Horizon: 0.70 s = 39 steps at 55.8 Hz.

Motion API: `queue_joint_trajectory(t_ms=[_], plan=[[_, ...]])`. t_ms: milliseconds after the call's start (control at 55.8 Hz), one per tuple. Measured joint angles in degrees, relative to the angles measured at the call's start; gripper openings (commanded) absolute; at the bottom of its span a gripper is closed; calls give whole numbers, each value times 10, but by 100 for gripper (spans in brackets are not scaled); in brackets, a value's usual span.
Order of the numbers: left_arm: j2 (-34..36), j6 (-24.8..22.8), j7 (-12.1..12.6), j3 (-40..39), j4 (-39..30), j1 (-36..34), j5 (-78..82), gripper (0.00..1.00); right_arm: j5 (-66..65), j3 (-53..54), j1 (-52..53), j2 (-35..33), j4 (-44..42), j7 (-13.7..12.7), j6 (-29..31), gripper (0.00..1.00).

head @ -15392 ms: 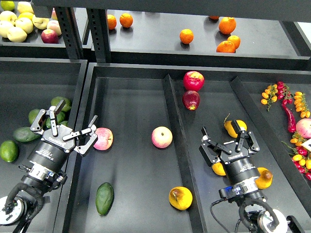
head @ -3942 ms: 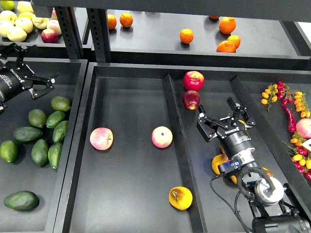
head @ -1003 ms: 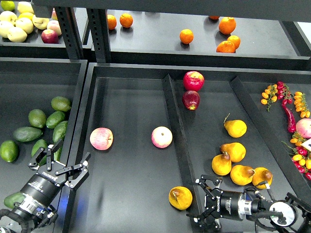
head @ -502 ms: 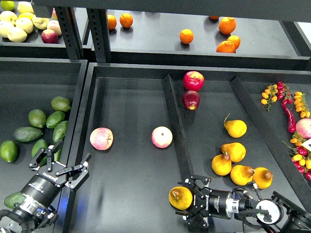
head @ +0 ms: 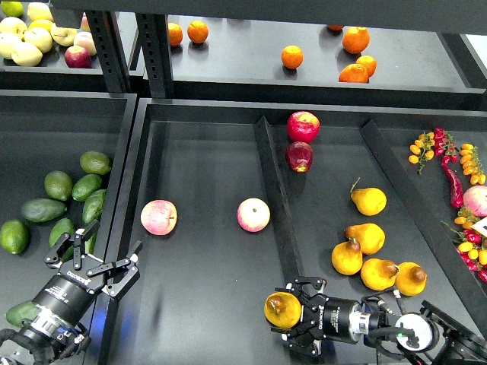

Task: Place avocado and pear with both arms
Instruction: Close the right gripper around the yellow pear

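The blotched yellow-orange pear point(head: 281, 309) lies at the front of the middle tray, against the divider point(head: 274, 198). My right gripper point(head: 298, 315) lies low and points left; its open jaws stand either side of the pear's right part. The dark green avocado point(head: 17, 312) lies at the front of the left tray, partly hidden behind my left arm. My left gripper point(head: 95, 256) is open and empty, above the wall between the left and middle trays, up and to the right of the avocado.
Several avocados point(head: 57, 185) and a lime-green fruit point(head: 13, 236) lie in the left tray. Two pink apples point(head: 158, 217) point(head: 253, 214) lie in the middle tray. Red apples point(head: 303, 125) and yellow pears point(head: 367, 238) fill the right tray. Oranges point(head: 291, 56) sit on the shelf behind.
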Motion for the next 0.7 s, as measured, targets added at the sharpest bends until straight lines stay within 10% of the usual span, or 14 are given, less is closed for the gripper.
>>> queue_joint_trajectory(t_ms=[269, 699], plan=[[0, 0, 0, 2, 3, 0, 0, 99, 0, 1, -1, 3, -7, 0, 1, 23], [0, 0, 0, 3, 5, 0, 0, 99, 0, 13, -3, 5, -10, 0, 7, 11]])
